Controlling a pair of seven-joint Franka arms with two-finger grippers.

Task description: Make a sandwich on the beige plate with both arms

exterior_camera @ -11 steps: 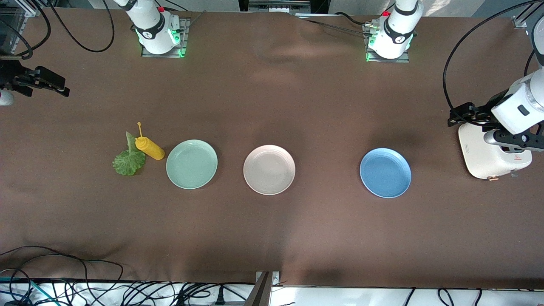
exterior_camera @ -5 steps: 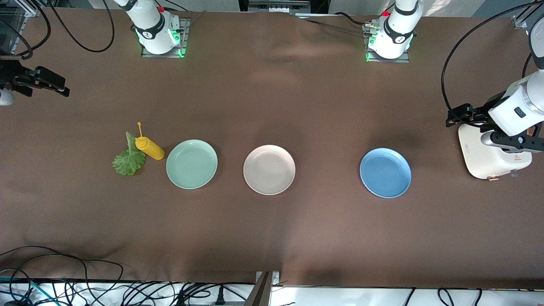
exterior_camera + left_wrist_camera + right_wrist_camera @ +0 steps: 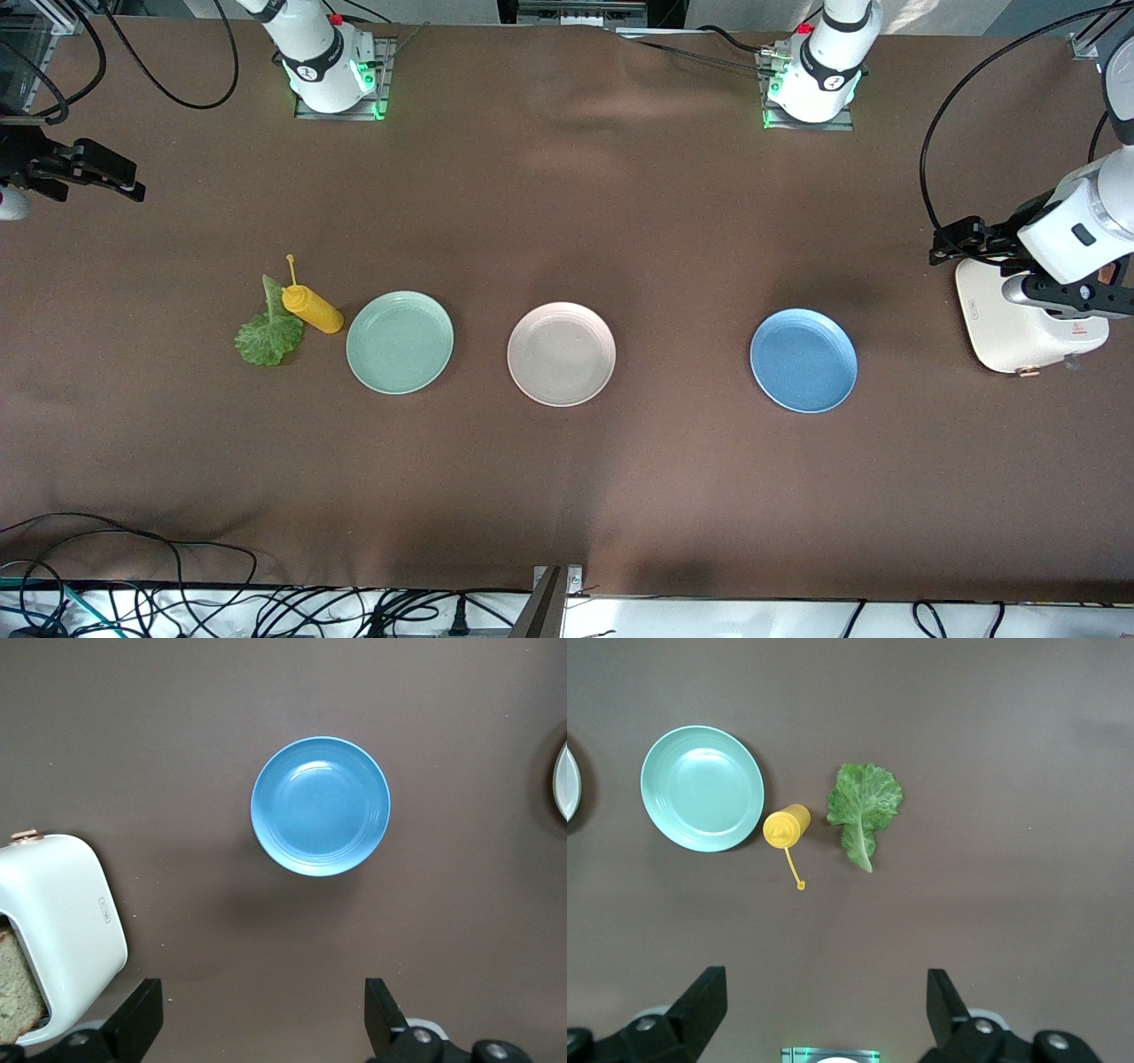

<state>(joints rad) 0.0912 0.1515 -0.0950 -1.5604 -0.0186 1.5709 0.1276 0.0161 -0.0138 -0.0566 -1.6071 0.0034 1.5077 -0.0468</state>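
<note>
Three round plates are sitting in a row across the middle of the brown cloth-covered table (image 3: pixel 567 496): the pale pinkish-beige plate (image 3: pixel 561 354) at the centre, bare, with nothing on it; the mint-green plate (image 3: pixel 400 342) beside it toward the right arm's end; the blue plate (image 3: pixel 803 360) toward the left arm's end, well apart. A ruffled green lettuce leaf (image 3: pixel 268 331) is lying flat on the cloth past the mint-green plate toward the right arm's end, with a yellow squeeze bottle (image 3: pixel 311 307) standing between leaf and plate, touching the leaf's edge. A white rounded toaster (image 3: pixel 1019 323) is sitting at the left arm's edge of the table; the left wrist view is showing a pale beige bread slice (image 3: pixel 18 992) in its slot. Left gripper (image 3: pixel 263 1014) is hanging over the toaster, jaws spread wide, holding nothing. Right gripper (image 3: pixel 826 1003) is hanging over the table's edge at the right arm's end, jaws also fully apart, gripping nothing.
</note>
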